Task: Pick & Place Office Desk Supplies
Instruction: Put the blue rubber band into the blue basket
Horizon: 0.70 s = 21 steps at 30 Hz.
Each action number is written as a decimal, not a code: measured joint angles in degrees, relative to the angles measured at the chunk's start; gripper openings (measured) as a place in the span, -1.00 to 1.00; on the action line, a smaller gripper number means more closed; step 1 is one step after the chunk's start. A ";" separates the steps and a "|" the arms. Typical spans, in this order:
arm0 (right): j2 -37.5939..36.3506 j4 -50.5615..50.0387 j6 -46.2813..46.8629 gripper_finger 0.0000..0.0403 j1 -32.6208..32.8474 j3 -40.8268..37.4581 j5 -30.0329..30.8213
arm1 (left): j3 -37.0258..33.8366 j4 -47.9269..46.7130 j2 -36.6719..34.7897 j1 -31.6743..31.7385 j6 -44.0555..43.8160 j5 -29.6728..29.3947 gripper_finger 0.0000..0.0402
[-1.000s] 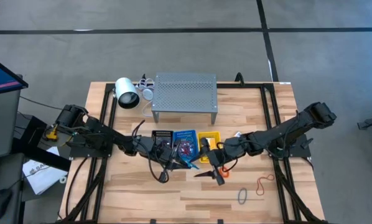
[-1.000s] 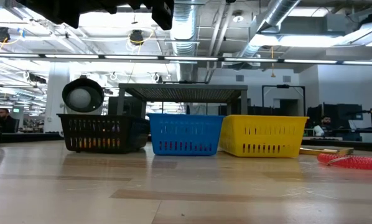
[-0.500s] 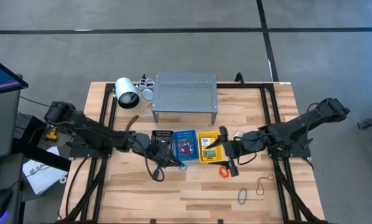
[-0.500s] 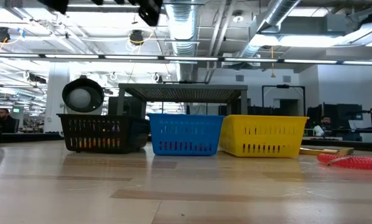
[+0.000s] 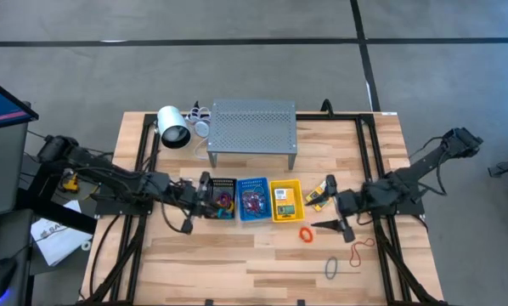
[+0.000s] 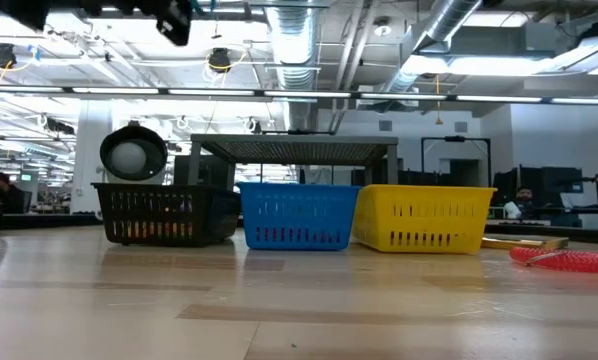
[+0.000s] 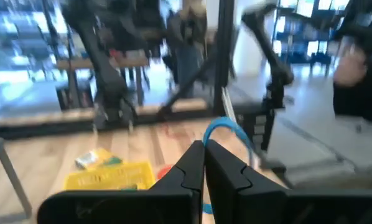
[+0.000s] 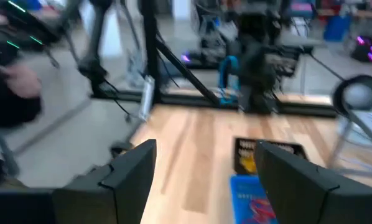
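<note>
Left gripper (image 7: 204,163) (fingers pressed together) pinches a thin blue rubber-band loop (image 7: 231,129).

No text, label, brand, number or sign can be read in any of the views.

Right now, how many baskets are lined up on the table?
3, in a row in front of the metal shelf: a black basket nearest the left arm, a blue basket in the middle, a yellow basket nearest the right arm.
</note>
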 joint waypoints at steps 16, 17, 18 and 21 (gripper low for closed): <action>-2.96 28.09 -1.58 0.31 3.12 -18.36 -0.17 | -12.14 26.03 8.30 1.84 -6.87 -4.71 -0.99; -2.50 29.05 -1.51 0.31 3.10 -18.98 -0.24 | -11.66 26.29 9.32 2.36 -7.37 -4.71 -0.99; -1.91 30.07 -1.51 0.31 3.12 -19.59 -0.25 | -11.19 26.23 10.41 2.92 -7.80 -4.71 -0.99; -0.07 34.38 -1.49 0.31 3.12 -21.27 -0.26 | -8.97 25.92 14.47 4.60 -8.89 -4.71 -0.99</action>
